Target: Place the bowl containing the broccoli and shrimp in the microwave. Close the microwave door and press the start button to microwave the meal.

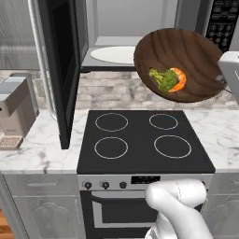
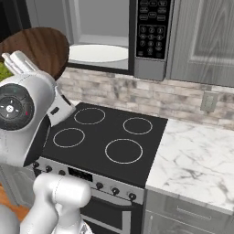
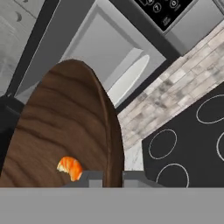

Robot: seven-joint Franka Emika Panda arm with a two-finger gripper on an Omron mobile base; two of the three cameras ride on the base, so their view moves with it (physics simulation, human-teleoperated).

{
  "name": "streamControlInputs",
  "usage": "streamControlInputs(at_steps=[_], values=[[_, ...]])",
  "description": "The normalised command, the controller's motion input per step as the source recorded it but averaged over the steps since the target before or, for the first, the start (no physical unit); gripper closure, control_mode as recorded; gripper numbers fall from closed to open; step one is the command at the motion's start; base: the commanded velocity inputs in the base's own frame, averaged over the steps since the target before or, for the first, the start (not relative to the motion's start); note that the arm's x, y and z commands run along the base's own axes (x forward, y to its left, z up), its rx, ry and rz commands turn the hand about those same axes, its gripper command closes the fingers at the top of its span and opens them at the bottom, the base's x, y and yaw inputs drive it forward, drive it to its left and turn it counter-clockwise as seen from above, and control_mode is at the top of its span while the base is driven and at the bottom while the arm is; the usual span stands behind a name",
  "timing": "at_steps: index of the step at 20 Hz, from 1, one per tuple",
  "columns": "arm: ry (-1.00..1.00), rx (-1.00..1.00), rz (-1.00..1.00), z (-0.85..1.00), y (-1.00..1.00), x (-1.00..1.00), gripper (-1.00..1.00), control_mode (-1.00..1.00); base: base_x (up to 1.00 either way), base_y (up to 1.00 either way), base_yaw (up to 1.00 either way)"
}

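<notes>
The bowl (image 1: 183, 63), dark wood-grain and tilted, hangs in the air above the stove (image 1: 142, 140), in front of the open microwave (image 1: 140, 35). The hand (image 3: 113, 176) is clamped on its rim. Broccoli (image 1: 162, 80) and shrimp (image 1: 179, 79) lie touching inside. The microwave door (image 1: 63, 60) stands swung out left. A coffee machine (image 1: 15, 109) sits on the counter (image 1: 37, 149).

Inventory: one bowl (image 1: 179, 63); one broccoli (image 1: 162, 79); one shrimp (image 1: 179, 79); one microwave (image 2: 151, 34) with one microwave door (image 1: 63, 60) and one turntable plate (image 1: 114, 54); four stove rings (image 1: 142, 134); one coffee machine (image 1: 15, 109).
</notes>
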Motion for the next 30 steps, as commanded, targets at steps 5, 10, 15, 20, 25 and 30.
streamControlInputs(at_steps=[5,10,15,20,25,30], values=[[-0.01,0.18,-0.11,0.07,0.00,0.02,1.00,-1.00,0.00,0.00,0.00],[0.10,0.00,-0.11,0.05,0.00,0.26,1.00,-1.00,0.00,0.00,0.00],[0.17,0.00,-0.06,0.18,0.00,0.35,1.00,-1.00,0.00,0.00,0.00],[0.16,0.00,-0.01,0.27,0.00,0.41,1.00,-1.00,0.00,0.00,0.00],[0.11,0.00,-0.01,0.20,0.00,0.32,1.00,-1.00,0.00,0.00,0.00],[0.08,0.00,-0.02,0.12,0.00,0.26,1.00,-1.00,0.00,0.00,0.00]])
